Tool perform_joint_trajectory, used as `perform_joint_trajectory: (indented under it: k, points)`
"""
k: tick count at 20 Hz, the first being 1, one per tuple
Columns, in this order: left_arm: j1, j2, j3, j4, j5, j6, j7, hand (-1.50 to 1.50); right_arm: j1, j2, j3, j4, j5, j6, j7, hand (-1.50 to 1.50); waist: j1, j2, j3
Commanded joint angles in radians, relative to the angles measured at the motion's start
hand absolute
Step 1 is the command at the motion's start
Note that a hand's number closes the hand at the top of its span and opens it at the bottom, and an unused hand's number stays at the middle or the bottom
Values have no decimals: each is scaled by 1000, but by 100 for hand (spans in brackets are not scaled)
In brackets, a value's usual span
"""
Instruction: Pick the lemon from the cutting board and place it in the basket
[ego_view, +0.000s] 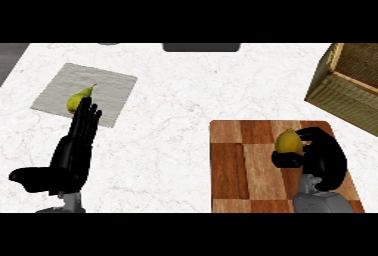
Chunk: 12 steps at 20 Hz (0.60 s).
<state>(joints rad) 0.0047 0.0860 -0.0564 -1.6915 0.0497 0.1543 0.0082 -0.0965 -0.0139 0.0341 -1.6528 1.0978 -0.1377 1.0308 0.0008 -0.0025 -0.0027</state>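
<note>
Countertop (184, 85) of pale marble, woven basket (347, 85) at right edge, wooden cutting board (244, 165) lower right, grey cloth (111, 85) upper left. Left hand (74, 150) open, straight fingers by a pear (77, 100) on the cloth. Right hand (321, 155) curled around the lemon (289, 141) on the board.

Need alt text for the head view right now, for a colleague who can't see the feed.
The right hand curls round the lemon on the wooden cutting board, with the wicker basket at the counter's far right. The left hand rests open, fingers straight, by a pear on a grey cloth.
</note>
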Motion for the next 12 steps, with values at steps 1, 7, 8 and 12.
perform_joint_trajectory:
  k: [1,7,8,12]
  points:
    - [-68,-7,31,89,-17,4,-28,0,33,13,31,-51,58,-9,52,150,-3,2,3]
    - [-44,-20,-47,-8,-10,-18,35,0,-361,-95,62,359,-19,259,-160,150,84,27,4]
    - [-50,-30,-41,15,-17,-5,12,0,-424,-61,95,423,31,237,-141,150,77,25,3]
    - [-53,-9,-6,35,7,-27,12,0,-614,-55,30,602,6,130,-256,150,32,11,3]
